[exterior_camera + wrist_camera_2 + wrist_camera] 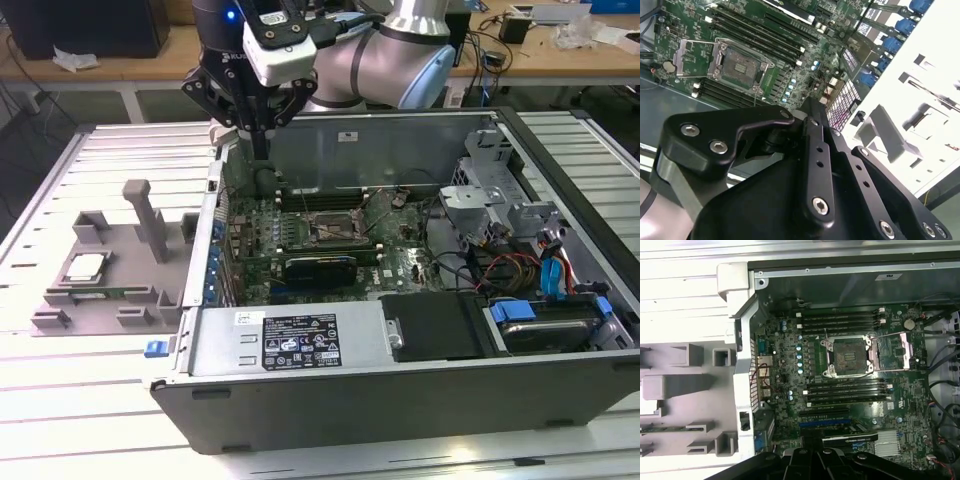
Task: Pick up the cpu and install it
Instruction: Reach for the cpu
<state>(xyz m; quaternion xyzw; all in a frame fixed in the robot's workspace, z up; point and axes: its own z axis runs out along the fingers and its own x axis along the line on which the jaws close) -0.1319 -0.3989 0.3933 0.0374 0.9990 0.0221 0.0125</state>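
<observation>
The cpu (88,266), a small silver square, lies flat in a recess of the grey fixture (110,290) on the table, on the exterior view's left of the open computer case (400,370). My gripper (258,150) hangs above the case's back corner on the fixture side, well up and away from the cpu. Its black fingers (812,130) stand together, shut, with nothing seen between them. The motherboard socket (335,230) lies open with its metal frame raised, and shows in both wrist views as a dark square (847,356) (737,65).
Memory slots (845,322) flank the socket. A graphics card (320,268), cables (510,270) and a drive cage (480,190) crowd the case. A grey post (148,215) rises from the fixture. Desks with clutter (560,30) stand behind.
</observation>
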